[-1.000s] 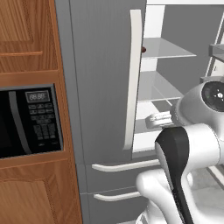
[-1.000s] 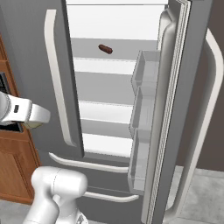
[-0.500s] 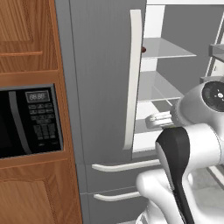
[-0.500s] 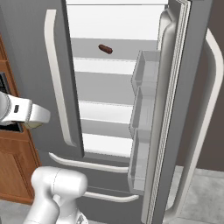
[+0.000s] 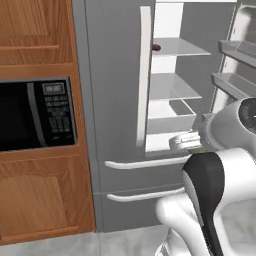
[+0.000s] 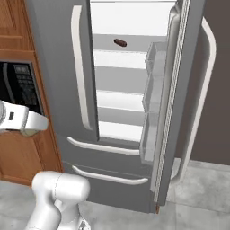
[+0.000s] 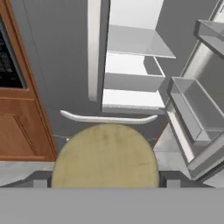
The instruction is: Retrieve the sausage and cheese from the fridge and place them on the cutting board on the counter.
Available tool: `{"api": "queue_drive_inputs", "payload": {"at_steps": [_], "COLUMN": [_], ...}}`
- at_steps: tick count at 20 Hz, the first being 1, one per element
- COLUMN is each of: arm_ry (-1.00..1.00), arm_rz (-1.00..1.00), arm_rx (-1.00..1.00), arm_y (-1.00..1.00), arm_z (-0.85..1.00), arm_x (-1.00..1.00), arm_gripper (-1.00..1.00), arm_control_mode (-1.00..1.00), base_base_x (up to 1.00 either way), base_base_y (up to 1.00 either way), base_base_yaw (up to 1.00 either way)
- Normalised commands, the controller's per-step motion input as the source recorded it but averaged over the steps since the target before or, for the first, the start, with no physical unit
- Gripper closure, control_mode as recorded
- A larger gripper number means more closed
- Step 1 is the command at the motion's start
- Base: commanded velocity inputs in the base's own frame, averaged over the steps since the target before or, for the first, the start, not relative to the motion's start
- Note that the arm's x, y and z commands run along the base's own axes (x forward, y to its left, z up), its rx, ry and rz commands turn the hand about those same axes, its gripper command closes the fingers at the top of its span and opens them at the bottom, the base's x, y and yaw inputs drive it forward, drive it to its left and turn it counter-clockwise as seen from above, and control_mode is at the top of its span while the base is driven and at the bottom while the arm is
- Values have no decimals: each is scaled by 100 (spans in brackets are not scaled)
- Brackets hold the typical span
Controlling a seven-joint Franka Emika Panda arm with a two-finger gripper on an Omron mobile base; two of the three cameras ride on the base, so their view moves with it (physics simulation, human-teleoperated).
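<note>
- Fridge: tall grey French-door unit with long white vertical handles; right door stood swung wide at the right of the right base view, left door shut, giving access to the white shelves.
- Sausage: slim dark reddish-brown cylinder, lay on an upper shelf, top centre of the right base view; not yet retrieved.
- Cheese: pale yellowish rounded block, sat at bottom centre of the hand view, close against the camera, apparently held for carrying.
- End effector: fingertips visible on either side of the cheese; seemingly clamped on it, though I cannot tell for certain.
- Black microwave: set in brown wooden cabinetry, left of the left base view.
</note>
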Motion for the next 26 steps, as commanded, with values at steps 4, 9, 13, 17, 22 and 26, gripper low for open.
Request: {"api": "queue_drive_inputs", "payload": {"at_steps": [4,9,13,17,22,26], "arm_ry": [0,0,0,0,0,0], "arm_rz": [0,0,0,0,0,0], "arm_rx": [0,0,0,0,0,0], "arm_y": [0,0,0,0,0,0], "arm_z": [0,0,0,0,0,0], "arm_x": [0,0,0,0,0,0], "arm_gripper": [100,100,100,100,100,100], "arm_control_mode": [100,100,100,100,100,100], "base_base_x": [6,1,-7,3,34,53], "base_base_y": [54,39,17,13,15,14], "base_base_yaw": [39,81,100,92,82,78]}}
